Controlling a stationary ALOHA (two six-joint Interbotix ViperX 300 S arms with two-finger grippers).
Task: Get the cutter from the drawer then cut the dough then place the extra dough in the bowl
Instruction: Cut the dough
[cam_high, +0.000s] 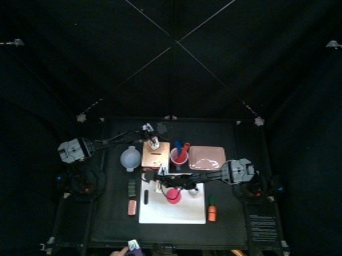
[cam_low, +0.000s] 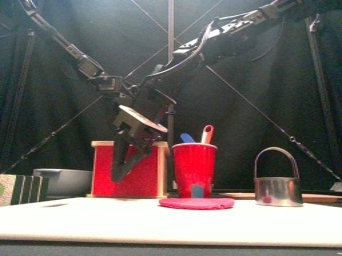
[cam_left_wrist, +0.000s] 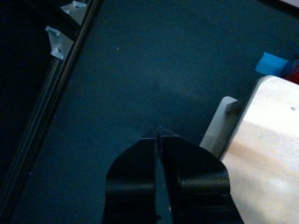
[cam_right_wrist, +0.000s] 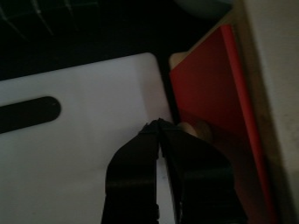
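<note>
Dough: flat pink dough disc (cam_low: 197, 202) lies uncut on white cutting board (cam_right_wrist: 82, 175).
Cutter: round metal cutter with wire handle (cam_low: 277, 186) stands upright outside the drawer, at 3 o'clock from red plastic cup (cam_low: 195, 168).
Right gripper (cam_right_wrist: 158, 131): jaws together, empty, before the red drawer front of pale wooden box (cam_low: 147, 172).
Key relation: cutter lies at 3 o'clock from this gripper, past the cup; I judge the right arm nearer.
Left gripper (cam_left_wrist: 156, 138): jaws together, beside the box.

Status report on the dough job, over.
Left gripper shut, over table beside wooden box. Right gripper shut at red drawer front. Cutter stands out, right of red cup; dough flat on board. Nothing in the way.
</note>
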